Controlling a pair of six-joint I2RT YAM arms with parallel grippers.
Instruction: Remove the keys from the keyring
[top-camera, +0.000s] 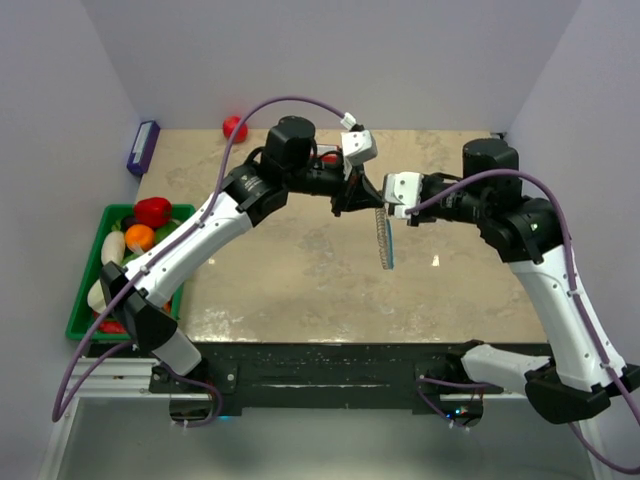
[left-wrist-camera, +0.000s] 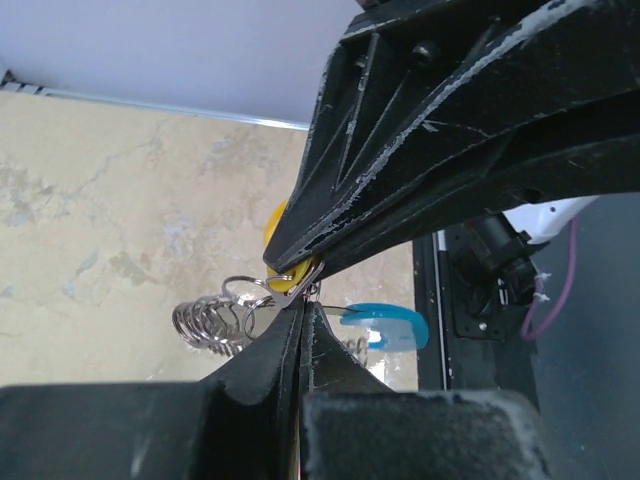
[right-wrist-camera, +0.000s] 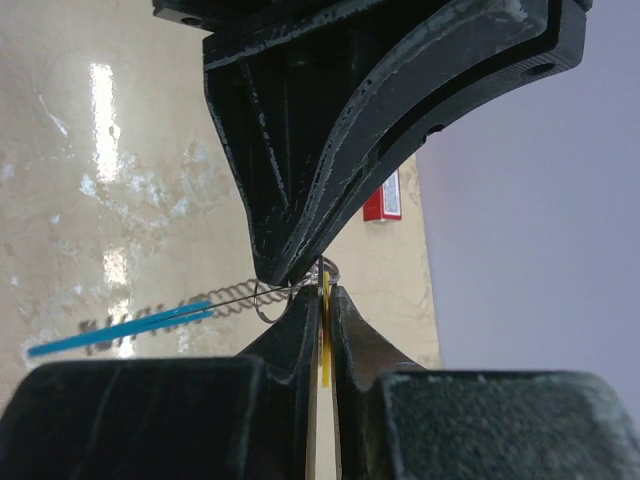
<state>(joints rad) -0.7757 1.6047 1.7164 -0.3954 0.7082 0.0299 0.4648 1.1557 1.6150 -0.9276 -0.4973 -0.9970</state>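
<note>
Over the beige table (top-camera: 300, 280), I had the left gripper (left-wrist-camera: 300, 300) pinched tight on the keyring (top-camera: 384, 245) and the right gripper (right-wrist-camera: 318, 290) clamped on the yellow key (right-wrist-camera: 325, 345) right beside it, chain trailing toward me.

Top camera first: it sits high behind both arm bases, looking down and forward over the table (top-camera: 300, 290) to the back wall, wide enough to take in both arms whole. The left wrist camera is in tight, sighting along the left gripper (left-wrist-camera: 300, 312) toward the right wall, with the table's near edge down its right side. The right wrist camera is just as close, peering along the right gripper (right-wrist-camera: 322, 297) the opposite way, with the back wall on its right. All three meet mid-table at the keyring (top-camera: 383, 240). Both wrist views also catch the yellow key (right-wrist-camera: 325, 345).
</note>
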